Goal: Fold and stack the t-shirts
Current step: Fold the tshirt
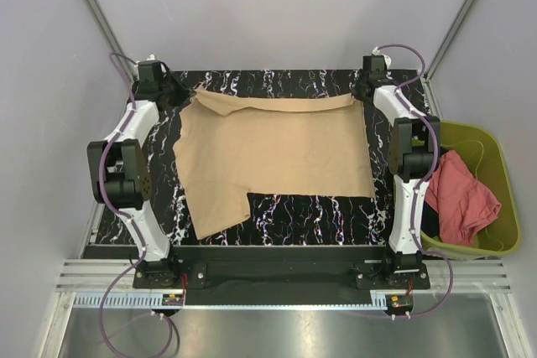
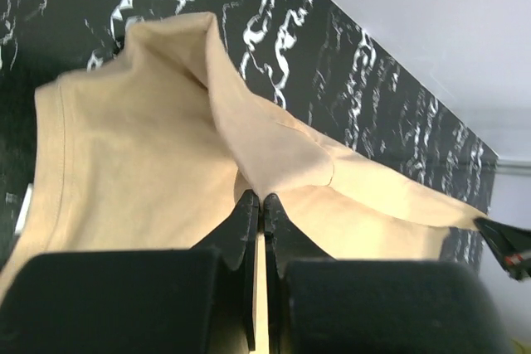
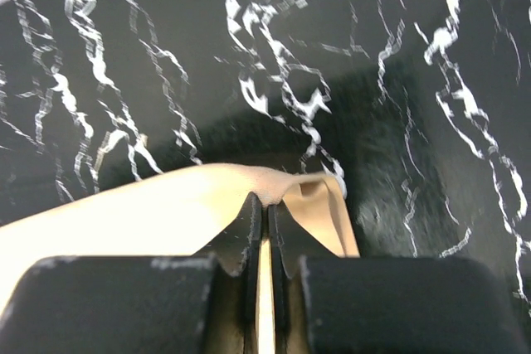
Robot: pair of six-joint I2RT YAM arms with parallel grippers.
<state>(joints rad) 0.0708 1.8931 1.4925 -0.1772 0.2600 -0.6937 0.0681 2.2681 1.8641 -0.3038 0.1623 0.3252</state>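
Note:
A tan-beige t-shirt (image 1: 277,148) lies spread on the black marbled table (image 1: 310,211), one sleeve reaching toward the near left. My left gripper (image 1: 183,95) is at the shirt's far left corner. In the left wrist view it (image 2: 261,198) is shut on a raised fold of the tan cloth (image 2: 149,172). My right gripper (image 1: 362,91) is at the far right corner. The right wrist view shows it (image 3: 265,202) shut on the cloth's edge (image 3: 166,213), lifted slightly off the table. A salmon-red t-shirt (image 1: 457,199) lies crumpled in the bin.
An olive-green bin (image 1: 497,150) stands off the table's right edge, beside the right arm. Grey walls close in the back and sides. A metal rail (image 1: 277,278) runs along the near edge by the arm bases.

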